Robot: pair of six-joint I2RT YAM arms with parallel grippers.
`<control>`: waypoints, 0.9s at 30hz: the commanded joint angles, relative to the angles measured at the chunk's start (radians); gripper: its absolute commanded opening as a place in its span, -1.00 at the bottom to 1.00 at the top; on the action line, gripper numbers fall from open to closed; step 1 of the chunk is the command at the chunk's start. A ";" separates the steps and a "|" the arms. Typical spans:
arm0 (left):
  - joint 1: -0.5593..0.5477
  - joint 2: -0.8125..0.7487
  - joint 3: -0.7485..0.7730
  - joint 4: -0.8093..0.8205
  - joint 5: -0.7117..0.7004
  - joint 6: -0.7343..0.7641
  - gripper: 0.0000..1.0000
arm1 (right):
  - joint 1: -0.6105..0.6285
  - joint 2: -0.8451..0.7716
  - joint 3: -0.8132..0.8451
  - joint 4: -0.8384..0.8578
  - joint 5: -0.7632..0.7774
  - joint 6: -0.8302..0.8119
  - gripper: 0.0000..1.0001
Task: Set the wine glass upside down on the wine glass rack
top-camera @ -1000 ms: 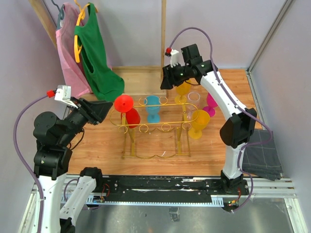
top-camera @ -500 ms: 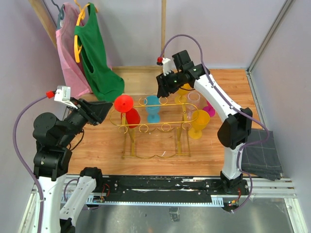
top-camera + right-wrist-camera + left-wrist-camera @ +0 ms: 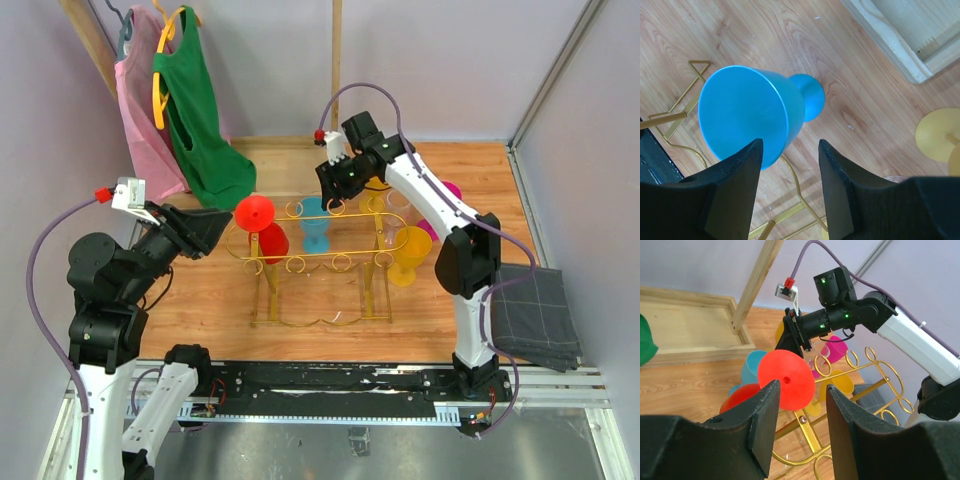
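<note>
The gold wine glass rack (image 3: 320,255) stands mid-table. A red wine glass (image 3: 258,222) hangs upside down at its left end, foot up. My left gripper (image 3: 228,228) is open just left of it; in the left wrist view the red foot (image 3: 786,380) lies beyond the open fingertips (image 3: 800,390), nothing between them. A blue wine glass (image 3: 314,222) stands upright on the table behind the rack. My right gripper (image 3: 335,192) hovers open above it; in the right wrist view the blue bowl (image 3: 750,115) sits by the left finger (image 3: 735,185), and gold rack wire (image 3: 795,187) runs below.
Yellow glasses (image 3: 408,250) (image 3: 376,184), a clear one (image 3: 398,200) and a magenta one (image 3: 445,192) stand around the rack's right end. Green (image 3: 195,110) and pink (image 3: 140,110) garments hang at back left. A wooden tray (image 3: 290,160) lies behind; a grey cloth (image 3: 535,315) at right.
The right arm has come down towards the blue glass, its jaws narrowing slightly. The left arm and red glass have not moved.
</note>
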State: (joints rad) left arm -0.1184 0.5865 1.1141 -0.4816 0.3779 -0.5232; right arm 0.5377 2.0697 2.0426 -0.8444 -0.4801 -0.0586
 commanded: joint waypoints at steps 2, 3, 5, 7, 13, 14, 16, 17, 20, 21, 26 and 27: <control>-0.010 -0.013 -0.013 0.008 -0.007 0.011 -0.06 | 0.024 0.019 0.052 -0.028 0.018 -0.021 -0.02; -0.012 -0.012 -0.012 0.009 -0.008 0.011 -0.06 | 0.024 0.022 0.053 -0.031 0.017 -0.023 -0.02; -0.012 -0.011 -0.011 0.009 -0.008 0.011 -0.06 | 0.024 0.030 0.058 -0.036 0.017 -0.023 -0.06; -0.013 -0.011 -0.012 0.010 -0.007 0.011 -0.06 | 0.025 0.038 0.062 -0.038 0.015 -0.023 -0.10; -0.015 -0.012 -0.009 0.009 -0.012 0.012 -0.06 | 0.028 0.052 0.071 -0.046 0.014 -0.024 -0.29; -0.015 -0.013 -0.008 0.007 -0.012 0.012 -0.06 | 0.028 0.054 0.073 -0.047 0.014 -0.024 -0.33; -0.015 -0.014 -0.009 0.006 -0.014 0.012 -0.06 | 0.028 0.052 0.075 -0.047 0.015 -0.026 -0.45; -0.015 -0.015 -0.009 0.006 -0.015 0.012 -0.06 | 0.028 0.052 0.074 -0.047 0.015 -0.026 -0.48; -0.015 -0.014 -0.010 0.007 -0.013 0.012 -0.06 | 0.028 0.051 0.073 -0.047 0.022 -0.024 -0.73; -0.015 -0.014 -0.010 0.005 -0.014 0.013 -0.06 | 0.027 0.050 0.074 -0.046 0.024 -0.024 -0.83; -0.015 -0.016 -0.010 0.005 -0.014 0.011 -0.06 | 0.028 0.040 0.071 -0.045 0.028 -0.025 -0.98; -0.015 -0.016 -0.010 0.005 -0.013 0.012 -0.06 | 0.028 0.035 0.068 -0.042 0.027 -0.024 -0.99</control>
State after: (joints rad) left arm -0.1272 0.5842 1.1046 -0.4816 0.3740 -0.5232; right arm 0.5507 2.1098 2.0727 -0.8696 -0.4580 -0.0795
